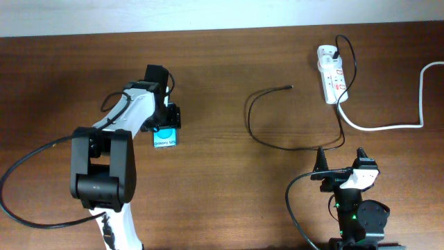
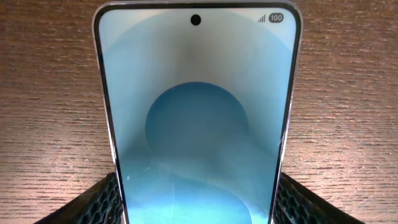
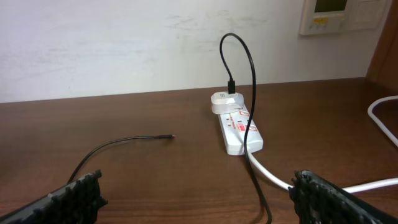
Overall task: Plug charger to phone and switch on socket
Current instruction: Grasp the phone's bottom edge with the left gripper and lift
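Observation:
The phone (image 1: pixel 165 138) with its cyan-blue screen lies on the table left of centre. It fills the left wrist view (image 2: pixel 196 124). My left gripper (image 1: pixel 163 123) is shut on the phone, one finger against each long edge. The black charger cable (image 1: pixel 260 132) loops across the table; its plug tip (image 1: pixel 289 87) lies free, also in the right wrist view (image 3: pixel 170 136). The white socket strip (image 1: pixel 331 78) lies at the back right, with the charger's adapter plugged into its far end (image 3: pixel 225 99). My right gripper (image 1: pixel 340 170) is open and empty near the front edge.
The thick white power cord (image 1: pixel 388 125) runs from the strip to the right edge and also shows in the right wrist view (image 3: pixel 273 177). The left arm's black cable (image 1: pixel 21 187) loops at the front left. A wall bounds the table at the back (image 3: pixel 124 43).

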